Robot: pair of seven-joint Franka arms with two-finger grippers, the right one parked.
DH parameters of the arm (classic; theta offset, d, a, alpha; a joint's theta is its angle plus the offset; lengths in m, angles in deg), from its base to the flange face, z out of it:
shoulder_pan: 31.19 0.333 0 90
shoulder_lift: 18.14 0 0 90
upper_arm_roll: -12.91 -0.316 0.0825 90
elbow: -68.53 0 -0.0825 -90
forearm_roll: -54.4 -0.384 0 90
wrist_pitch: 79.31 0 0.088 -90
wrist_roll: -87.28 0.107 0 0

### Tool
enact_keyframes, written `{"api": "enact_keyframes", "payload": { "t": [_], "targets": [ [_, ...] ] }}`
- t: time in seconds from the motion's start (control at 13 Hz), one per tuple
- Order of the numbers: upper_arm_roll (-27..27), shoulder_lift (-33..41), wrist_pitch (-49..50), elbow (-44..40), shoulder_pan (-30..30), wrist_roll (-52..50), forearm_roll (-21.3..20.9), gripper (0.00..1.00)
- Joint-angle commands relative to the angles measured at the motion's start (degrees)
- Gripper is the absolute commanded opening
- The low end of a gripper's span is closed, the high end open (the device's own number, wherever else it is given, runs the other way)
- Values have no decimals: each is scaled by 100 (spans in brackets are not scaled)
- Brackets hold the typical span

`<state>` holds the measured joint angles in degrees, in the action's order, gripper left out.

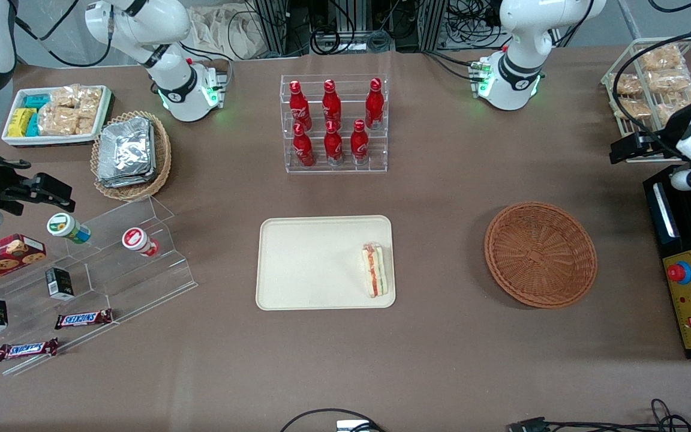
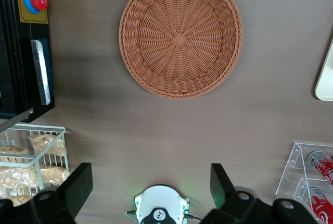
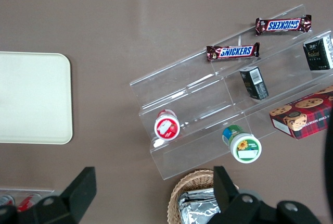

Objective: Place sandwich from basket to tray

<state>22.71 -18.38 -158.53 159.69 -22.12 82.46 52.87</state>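
Front view: sandwich [image 1: 375, 271] lay on tray [image 1: 297, 264], well apart from gripper [image 2: 151, 185]; fingers [image 2: 78, 185] spread open, empty, above bench near basket [image 2: 180, 34].

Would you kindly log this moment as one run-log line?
sandwich: on tray | basket: empty | pincer: open, empty, above table beside basket

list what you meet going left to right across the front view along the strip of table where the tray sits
clear stepped display stand → tray → sandwich, lying on the tray's edge nearest the basket → basket, empty → black control box. The left arm's tool hangs open above the table, farther from the front camera than the basket.
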Motion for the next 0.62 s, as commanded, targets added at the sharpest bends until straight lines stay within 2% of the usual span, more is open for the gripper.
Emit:
{"api": "enact_keyframes", "payload": {
  "t": [0.0,0.54],
  "targets": [
    [57,-29,-59,-89,86,34,21,100],
    [49,-38,-50,-71,112,-36,30,100]
  ]
}}
